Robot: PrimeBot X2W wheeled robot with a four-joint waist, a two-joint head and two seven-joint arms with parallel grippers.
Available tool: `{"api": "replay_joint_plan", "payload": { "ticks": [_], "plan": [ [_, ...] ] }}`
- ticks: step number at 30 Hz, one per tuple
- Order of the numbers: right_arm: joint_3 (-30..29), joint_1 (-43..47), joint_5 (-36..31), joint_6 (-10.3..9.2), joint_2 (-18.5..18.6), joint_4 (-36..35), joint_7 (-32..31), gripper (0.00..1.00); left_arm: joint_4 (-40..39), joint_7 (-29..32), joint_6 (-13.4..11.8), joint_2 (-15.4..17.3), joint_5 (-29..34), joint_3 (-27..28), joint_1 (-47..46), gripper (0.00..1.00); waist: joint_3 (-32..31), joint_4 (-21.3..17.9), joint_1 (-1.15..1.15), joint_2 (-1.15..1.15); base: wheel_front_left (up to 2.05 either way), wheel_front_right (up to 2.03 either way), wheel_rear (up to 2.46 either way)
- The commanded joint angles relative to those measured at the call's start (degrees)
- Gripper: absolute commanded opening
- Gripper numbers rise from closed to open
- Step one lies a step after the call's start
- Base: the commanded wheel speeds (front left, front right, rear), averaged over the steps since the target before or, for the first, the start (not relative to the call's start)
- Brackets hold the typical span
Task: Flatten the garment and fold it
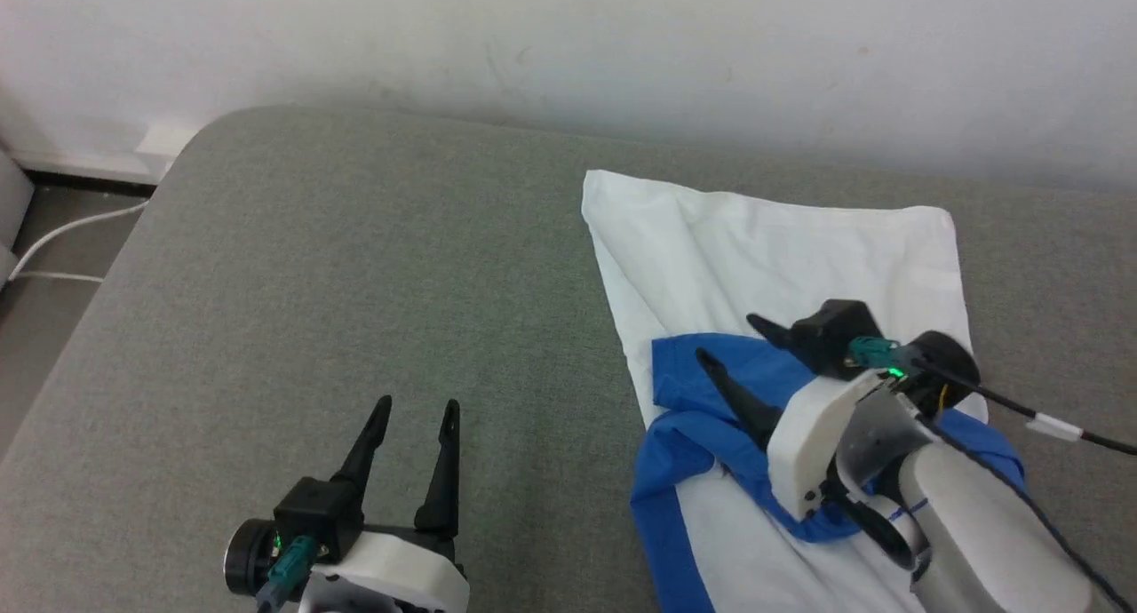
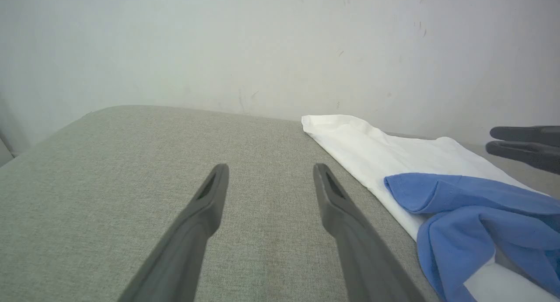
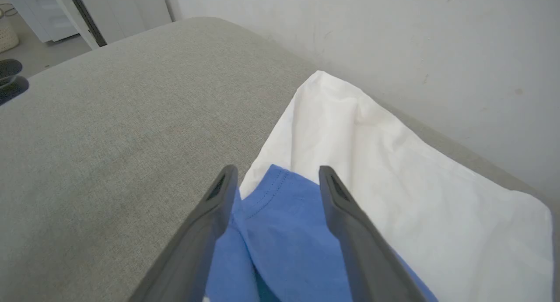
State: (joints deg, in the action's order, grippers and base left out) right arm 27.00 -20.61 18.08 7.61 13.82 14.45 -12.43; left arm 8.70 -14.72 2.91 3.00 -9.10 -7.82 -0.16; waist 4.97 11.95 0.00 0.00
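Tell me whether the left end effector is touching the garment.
Apart. The head view shows the left end effector open over bare grey cushion, with a broad strip of cushion between it and the garment.

Soft, even light is spread over all views, with no glare. A faint shadow is cast along the far edge of the grey fabric surface (image 1: 355, 240) below the wall (image 1: 622, 44). In the wrist views, the left tool (image 2: 270, 167) and the right tool (image 3: 278, 168) are rendered blurred and stretched toward the bottom edge.
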Motion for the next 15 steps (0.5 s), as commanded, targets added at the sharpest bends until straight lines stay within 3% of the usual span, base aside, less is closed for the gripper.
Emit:
{"api": "replay_joint_plan", "payload": {
  "ticks": [1, 10, 15],
  "plan": [
    [-1.0, -0.9, 0.6, -0.12, 1.2, -1.2, 1.8, 1.00, -0.1, -0.3, 0.2, -0.1, -0.6, 0.2, -0.6, 1.00, -2.0, -2.3, 0.00, 0.00, 0.00, 0.00, 0.00],
    [-13.9, 1.6, -3.8, -0.12, 6.3, -4.9, 12.5, 1.00, -2.5, -0.3, -0.2, -0.1, -3.7, 0.7, -0.5, 1.00, -4.1, -6.8, 0.00, 0.00, 0.00, 0.00, 0.00],
    [-22.2, 6.5, -5.6, -0.12, 4.7, -6.8, 18.2, 1.00, -2.9, -0.3, -0.3, -0.1, -4.6, 1.0, -0.1, 1.00, -4.6, -8.7, 0.00, 0.00, 0.00, 0.00, 0.00]
  ]
}}
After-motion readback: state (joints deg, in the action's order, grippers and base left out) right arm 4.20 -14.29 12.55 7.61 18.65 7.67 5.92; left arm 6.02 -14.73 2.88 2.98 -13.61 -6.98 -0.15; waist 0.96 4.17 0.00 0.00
